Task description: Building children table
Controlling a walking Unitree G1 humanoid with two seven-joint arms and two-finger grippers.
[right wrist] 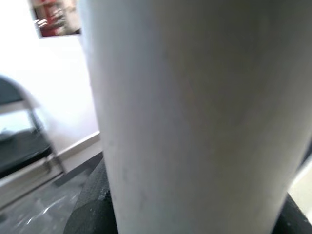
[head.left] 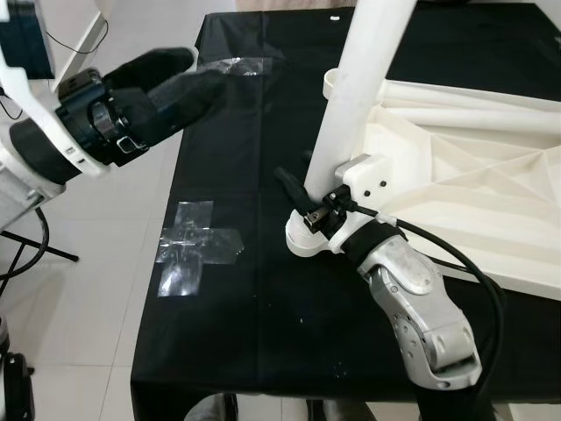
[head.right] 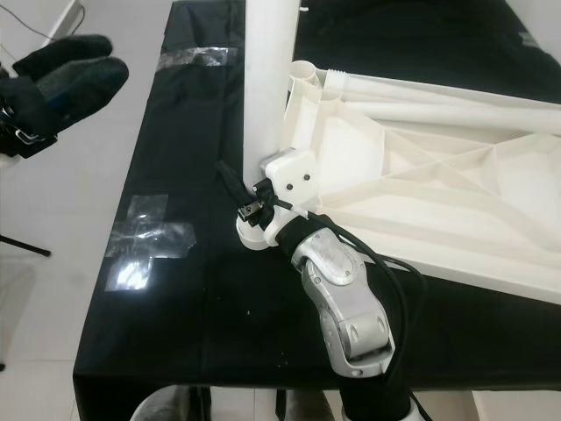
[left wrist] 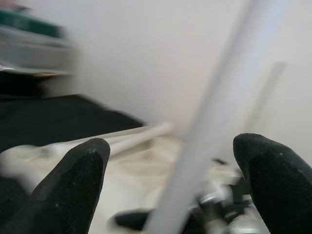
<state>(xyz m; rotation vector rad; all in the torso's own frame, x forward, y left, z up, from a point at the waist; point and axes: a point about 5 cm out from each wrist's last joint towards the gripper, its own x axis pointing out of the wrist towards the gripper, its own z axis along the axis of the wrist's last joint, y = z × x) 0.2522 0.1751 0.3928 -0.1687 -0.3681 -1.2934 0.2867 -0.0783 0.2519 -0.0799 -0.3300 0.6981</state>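
The right claw (head.left: pixel 302 203) is clamped around the base of a white table leg (head.left: pixel 359 88), which stands nearly upright, leaning a little, with its foot at the corner socket (head.left: pixel 307 239) of the upturned white children's tabletop (head.left: pixel 473 175). That tabletop lies underside up on the black-draped table (head.left: pixel 263 307), its ribbing showing and more white legs (head.right: pixel 456 92) resting across it. The left claw (head.left: pixel 175 74) hangs in the air off the table's left edge, fingers (left wrist: pixel 73 180) spread wide and gripping nothing. Two patches of clear tape (head.left: pixel 197 246) shine on the cloth.
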